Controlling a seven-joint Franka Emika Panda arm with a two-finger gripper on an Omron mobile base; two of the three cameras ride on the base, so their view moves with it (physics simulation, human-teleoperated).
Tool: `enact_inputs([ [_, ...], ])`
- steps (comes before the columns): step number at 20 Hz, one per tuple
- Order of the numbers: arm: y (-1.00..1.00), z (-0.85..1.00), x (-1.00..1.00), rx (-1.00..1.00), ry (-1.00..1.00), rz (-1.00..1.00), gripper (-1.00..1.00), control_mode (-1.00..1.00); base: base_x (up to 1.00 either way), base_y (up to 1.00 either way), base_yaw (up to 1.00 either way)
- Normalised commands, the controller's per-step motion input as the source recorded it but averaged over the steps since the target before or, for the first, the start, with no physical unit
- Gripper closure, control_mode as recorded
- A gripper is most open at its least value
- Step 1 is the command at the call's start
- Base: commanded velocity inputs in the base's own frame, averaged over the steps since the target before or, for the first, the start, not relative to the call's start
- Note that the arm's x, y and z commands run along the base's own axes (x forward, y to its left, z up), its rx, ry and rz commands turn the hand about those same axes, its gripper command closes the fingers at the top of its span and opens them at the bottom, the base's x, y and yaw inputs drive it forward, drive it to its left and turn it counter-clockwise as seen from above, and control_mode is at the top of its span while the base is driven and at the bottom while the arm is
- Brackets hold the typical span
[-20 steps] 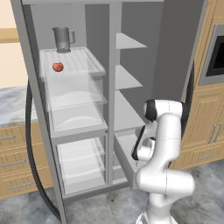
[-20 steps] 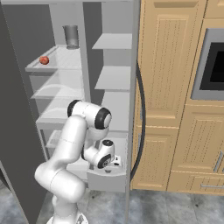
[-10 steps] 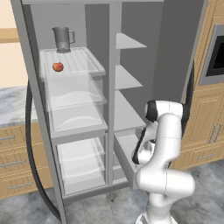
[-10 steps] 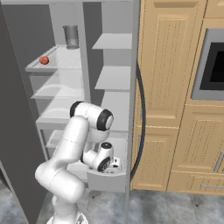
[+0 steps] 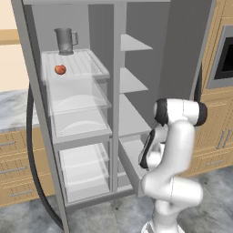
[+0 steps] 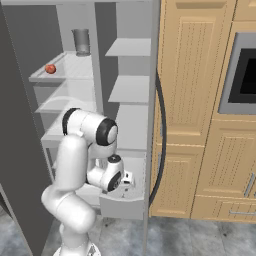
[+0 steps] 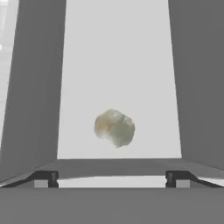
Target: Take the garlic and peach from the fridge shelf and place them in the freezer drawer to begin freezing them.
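The garlic (image 7: pixel 113 127), a small beige lumpy bulb, lies on the pale floor of the freezer drawer (image 7: pixel 118 52), free of my fingers. My gripper (image 7: pixel 111 178) is open above it, its fingertips (image 7: pixel 177 178) set wide apart. In the right base view the gripper (image 6: pixel 128 179) reaches down into the pulled-out freezer drawer (image 6: pixel 122 206). From the left base camera the drawer (image 5: pixel 129 160) sits low beside my hand. The red-orange peach (image 5: pixel 60 69) (image 6: pixel 50 69) rests on the ribbed fridge shelf (image 5: pixel 88 61) (image 6: pixel 75 62), high up and far from the gripper.
A grey pitcher (image 5: pixel 65 41) (image 6: pixel 81 41) stands at the back of the ribbed shelf. Clear bins (image 5: pixel 79 113) fill the left column below it. Plain grey shelves (image 5: pixel 132 82) (image 6: pixel 129 90) stack above the drawer. Wooden cabinets (image 6: pixel 192 100) and an oven (image 6: pixel 245 75) stand to the right.
The gripper has gone from shut to wide open, and the garlic now lies loose in the drawer. The arm has clearly shifted.
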Motion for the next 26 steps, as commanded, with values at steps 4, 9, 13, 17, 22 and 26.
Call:
enact_inputs([
  [4, 0.16, 0.92, -0.36, 0.00, -0.05, 0.00, -1.00, -1.00, 0.00, 0.00, 0.00],
  [9, 0.01, 1.00, -0.04, 0.02, 0.00, 0.00, -1.00, -1.00, 0.00, 0.00, 0.00],
  [13, 0.00, 1.00, 0.00, 0.12, 0.04, 0.00, -1.00, -1.00, 0.00, 0.00, 0.00],
  [17, 0.00, 1.00, 0.00, 0.17, 0.12, 0.00, -1.00, -1.00, 0.00, 0.00, 0.00],
  [22, 0.00, 1.00, 0.00, 0.19, 0.15, 0.00, -1.00, -1.00, 0.00, 0.00, 0.00],
  [26, 0.00, 0.97, -0.07, 0.12, 0.17, -0.01, -1.00, -1.00, 0.00, 0.00, 0.00],
])
